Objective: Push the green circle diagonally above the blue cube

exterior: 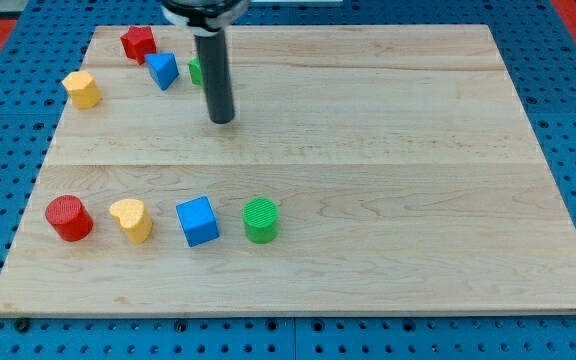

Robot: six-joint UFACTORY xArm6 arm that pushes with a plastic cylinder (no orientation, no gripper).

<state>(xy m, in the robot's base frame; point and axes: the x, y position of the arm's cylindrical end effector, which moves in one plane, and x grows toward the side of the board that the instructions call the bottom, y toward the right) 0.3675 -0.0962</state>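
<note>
Near the bottom edge of the pale wooden board (388,150), towards its left corner, four blocks sit in a row: a red ribbed cylinder (69,218) furthest left, then a yellow heart-shaped block (132,220), then the blue cube (198,221), and just beside the cube on the view's right, the green circle (261,220), a ribbed round block. Cube and circle are close but apart, level with each other. Up by the top-left corner there's a second cluster: a red star-like block (138,43), a blue triangular block (163,71), a yellow block (83,89) nearer the left edge, and a green block (197,70) half hidden behind the rod, shape not clear. My tip (222,120) rests on the board just below that hidden green piece, well apart from the green circle and blue cube down below. No jaws here to report: the arm ends in a plain dark rod. Blue pegboard (568,120) surrounds the board.
</note>
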